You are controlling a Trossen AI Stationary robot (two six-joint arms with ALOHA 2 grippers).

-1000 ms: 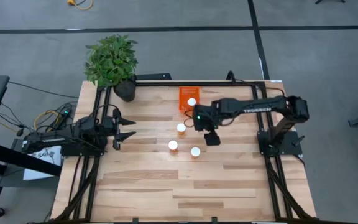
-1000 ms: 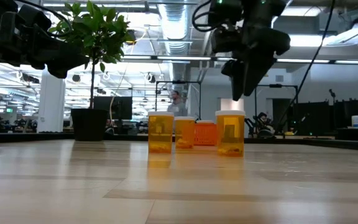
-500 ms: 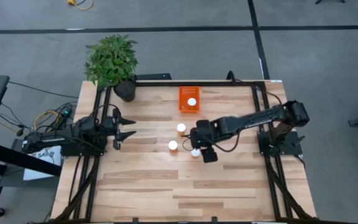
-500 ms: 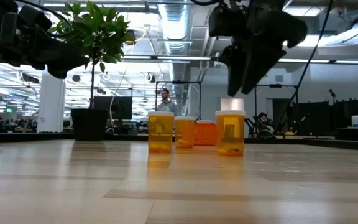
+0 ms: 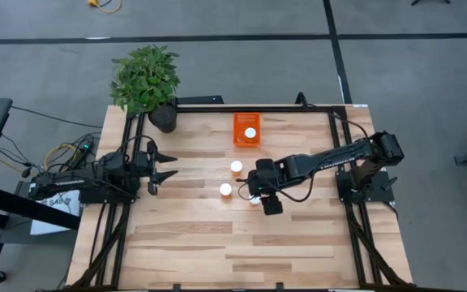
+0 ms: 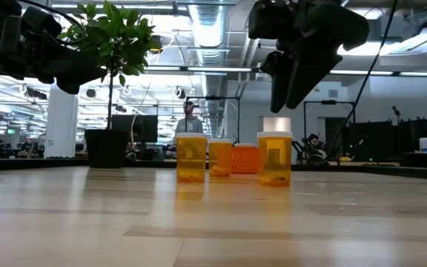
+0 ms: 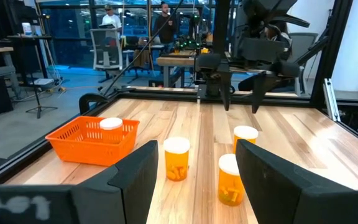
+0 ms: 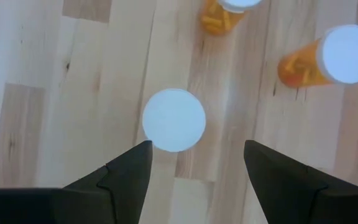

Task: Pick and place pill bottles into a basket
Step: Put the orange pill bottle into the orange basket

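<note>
Hovering over the nearest pill bottle (image 8: 174,119)
Right gripper (image 8: 191,158) hung directly above the upright bottle, jaws wide open and empty; basket (image 5: 246,130) lay at 12 o'clock.

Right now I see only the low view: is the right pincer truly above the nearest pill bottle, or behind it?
Observer: Truly above. Its wrist view shows the right pincer open, with that pill bottle straight below, its white cap nearer one finger.
Operator: How many bottles does the basket hold?
Observer: One. From above, a single capped bottle stands inside the basket.
Operator: And the left arm?
Observer: The left pincer waits open at the table's left side, apart from the bottles.
</note>
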